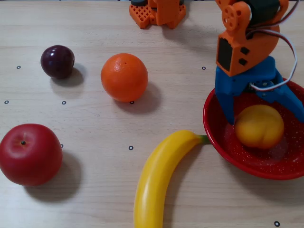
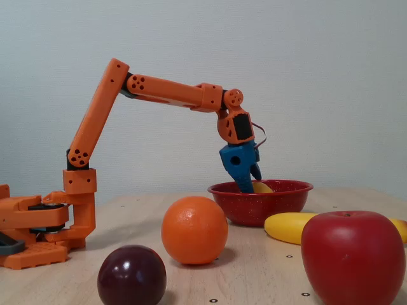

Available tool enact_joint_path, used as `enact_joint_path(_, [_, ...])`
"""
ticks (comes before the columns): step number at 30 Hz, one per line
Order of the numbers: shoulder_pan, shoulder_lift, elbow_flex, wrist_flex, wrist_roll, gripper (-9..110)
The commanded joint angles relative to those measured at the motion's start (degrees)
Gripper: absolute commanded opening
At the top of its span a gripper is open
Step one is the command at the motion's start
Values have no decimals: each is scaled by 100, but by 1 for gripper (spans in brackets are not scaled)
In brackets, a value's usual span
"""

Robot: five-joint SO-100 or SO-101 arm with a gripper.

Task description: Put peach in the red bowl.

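With the smooth yellow-orange peach (image 1: 259,127) lying inside the glossy speckled red bowl (image 1: 223,145), I see the blue two-finger gripper (image 1: 266,110) spread wide around it, released.

From above: I see the blue fingers (image 1: 225,102) straddling the fruit, apparently clear of it; a long yellow banana (image 1: 156,178) tips against the bowl's rim, and a dimpled orange (image 1: 124,77), dark plum (image 1: 57,61) and red apple (image 1: 30,154) sit well apart to the left.
From the side: gripper (image 2: 249,181) dips into the bowl (image 2: 261,202); only the peach's top (image 2: 261,187) shows over the rim.
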Motion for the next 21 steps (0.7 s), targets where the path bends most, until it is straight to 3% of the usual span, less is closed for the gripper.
enact_joint_path(1, [334, 1213, -114, -18, -141, 49])
enact_joint_path(10, [668, 2224, 255, 413, -246, 46])
enact_joint_path(21, [1099, 3296, 554, 967, 35, 24])
